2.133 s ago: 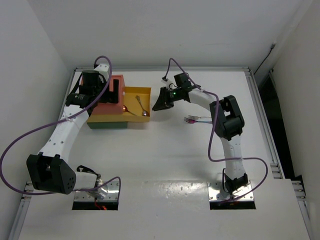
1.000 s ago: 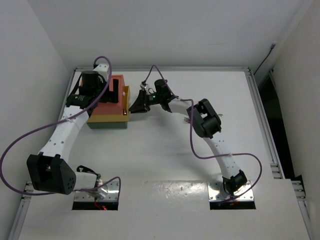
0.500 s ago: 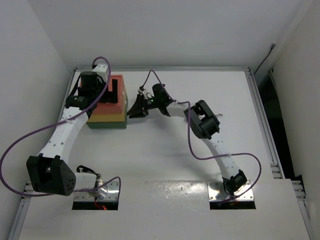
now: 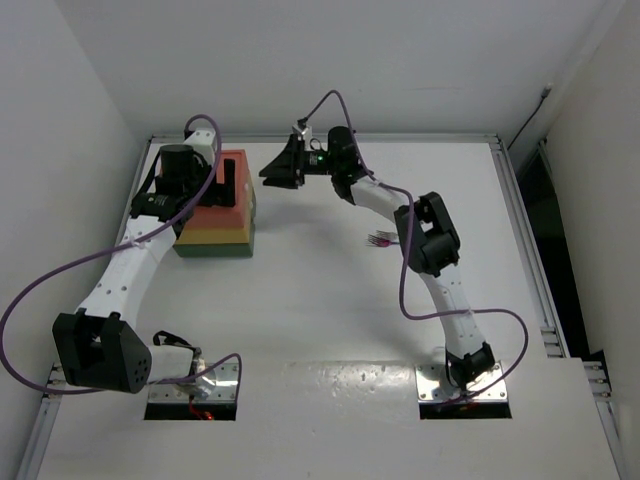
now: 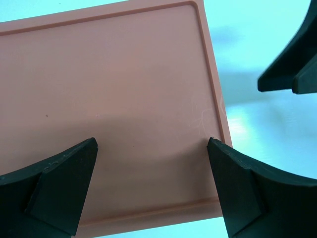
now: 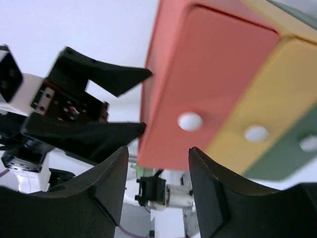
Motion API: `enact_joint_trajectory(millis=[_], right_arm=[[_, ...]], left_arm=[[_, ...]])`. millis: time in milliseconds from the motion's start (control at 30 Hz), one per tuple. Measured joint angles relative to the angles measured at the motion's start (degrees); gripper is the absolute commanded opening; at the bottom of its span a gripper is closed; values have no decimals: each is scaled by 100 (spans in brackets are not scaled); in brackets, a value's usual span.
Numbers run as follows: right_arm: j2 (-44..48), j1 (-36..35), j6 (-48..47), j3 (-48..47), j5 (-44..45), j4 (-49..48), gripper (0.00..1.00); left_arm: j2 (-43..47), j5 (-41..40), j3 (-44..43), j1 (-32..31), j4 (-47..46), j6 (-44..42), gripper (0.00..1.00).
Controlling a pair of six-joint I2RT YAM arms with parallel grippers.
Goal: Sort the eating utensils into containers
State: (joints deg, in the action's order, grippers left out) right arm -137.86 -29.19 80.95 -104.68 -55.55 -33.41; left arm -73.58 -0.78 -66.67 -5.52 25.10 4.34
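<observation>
Closed since 2 seconds ago: yellow drawer [image 6: 270, 89], then pulled out to the right with spoons lying in it, now flush in the block. Drawn back since half a second ago: right gripper [image 4: 272, 170], then at the drawer fronts, now off toward the far edge, near the block's far right corner and apart from it. Item 1, container block [image 4: 215, 222]: 3 stacked drawers at the far left of the white table [image 4: 330, 300]; red-orange drawer [image 6: 198, 69] on top, yellow in the middle, dark green drawer [image 6: 292, 158] at the bottom; all 3 shut, fronts level, 1 white knob [image 6: 189, 120] on each; contents hidden. Item 2, left gripper [image 5: 152, 146]: hung over the smooth red-orange top near its right edge, black fingers [image 5: 54, 183] spread wide, nothing between them; whether touching the top, not discernible. Item 3, right gripper as seen from its own wrist: fingers [image 6: 106, 183] apart, nothing held, pointed at the knob side of the block, red-orange front nearest, left gripper in sight beyond at the block's top. Item 4, purple fork [image 4: 380, 238]: flat on the table right of centre, well apart from the block and from both grippers, partly hidden behind the right arm [image 4: 430, 235].
</observation>
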Motion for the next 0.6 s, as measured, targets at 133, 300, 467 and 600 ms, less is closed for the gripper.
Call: enact_joint_trajectory(millis=[133, 300, 467, 600], right_arm=[[-295, -146, 223, -590, 201, -151, 56], [-658, -271, 389, -831, 417, -118, 64], [-837, -293, 570, -831, 531, -83, 58], [-848, -295, 697, -831, 581, -173, 46]], left_arm=[[24, 24, 57, 2, -79, -17, 100], [50, 44, 120, 4, -168, -26, 100], [57, 61, 129, 7, -186, -35, 100], [57, 76, 129, 11, -188, -42, 100]])
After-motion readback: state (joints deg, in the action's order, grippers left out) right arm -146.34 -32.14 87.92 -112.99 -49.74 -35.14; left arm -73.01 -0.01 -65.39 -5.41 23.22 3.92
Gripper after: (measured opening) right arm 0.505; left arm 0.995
